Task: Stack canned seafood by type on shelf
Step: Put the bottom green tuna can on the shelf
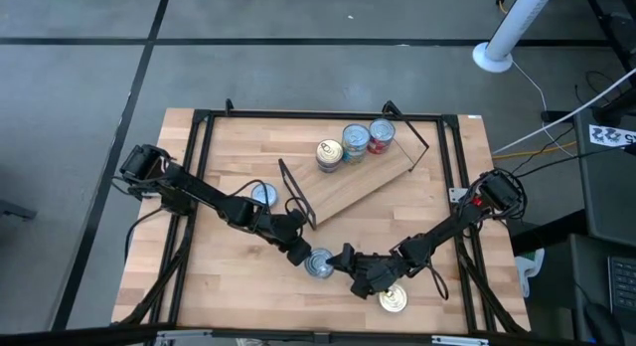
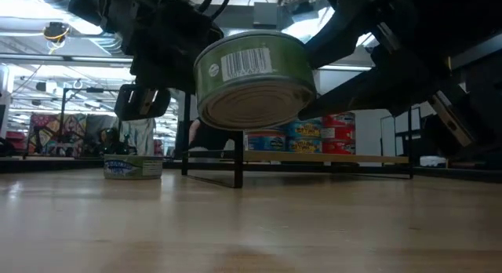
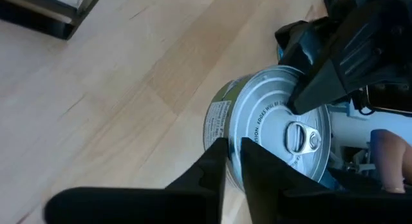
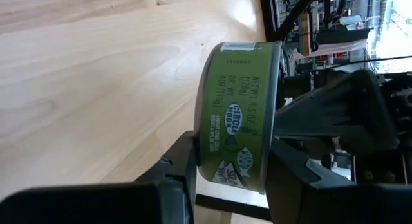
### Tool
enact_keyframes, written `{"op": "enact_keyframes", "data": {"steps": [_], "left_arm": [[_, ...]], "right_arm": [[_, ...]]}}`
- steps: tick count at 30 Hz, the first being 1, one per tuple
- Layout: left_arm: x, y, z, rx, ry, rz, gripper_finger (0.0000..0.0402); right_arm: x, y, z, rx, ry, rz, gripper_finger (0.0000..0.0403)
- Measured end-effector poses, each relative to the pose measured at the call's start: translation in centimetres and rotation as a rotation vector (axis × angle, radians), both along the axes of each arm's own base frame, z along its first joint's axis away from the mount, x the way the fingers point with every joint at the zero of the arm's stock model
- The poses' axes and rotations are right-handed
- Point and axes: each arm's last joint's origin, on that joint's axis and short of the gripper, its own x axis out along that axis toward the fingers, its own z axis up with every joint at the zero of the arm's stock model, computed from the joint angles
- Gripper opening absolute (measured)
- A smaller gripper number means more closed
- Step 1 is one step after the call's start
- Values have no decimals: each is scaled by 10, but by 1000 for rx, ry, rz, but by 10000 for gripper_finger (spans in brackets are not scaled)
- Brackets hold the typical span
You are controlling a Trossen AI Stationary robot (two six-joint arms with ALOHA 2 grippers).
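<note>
Both grippers meet at one green tin [image 4: 238, 118]: right jaws clamp it, left jaws closed alongside.

Green tin [image 1: 320, 263] mostly visible between both pincers in high view; gold tin [image 1: 394, 299] at 5 o'clock partly covered by right arm.

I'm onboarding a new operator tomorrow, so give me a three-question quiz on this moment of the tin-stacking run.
1. True or false: the green tin rests on the table.
2. How many tins stand on the shelf? A two, B three, C five.
3. Fill in: the green tin is clamped by the ___ hand.

Key
1. False: it is held off the table, tilted.
2. B.
3. Right: the right hand grips it, and the left hand is close beside its lid.
</note>
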Motion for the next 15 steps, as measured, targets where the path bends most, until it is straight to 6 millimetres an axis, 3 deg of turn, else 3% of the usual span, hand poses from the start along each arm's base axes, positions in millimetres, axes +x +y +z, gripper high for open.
{"op": "enact_keyframes", "data": {"steps": [9, 15], "left_arm": [[0, 0, 0, 58, -14, -52, 137], [-1, 0, 0, 92, -28, -118, 163]], "right_arm": [[0, -2, 0, -26, -12, -65, 132], [-4, -5, -4, -95, 15, -126, 131]]}}
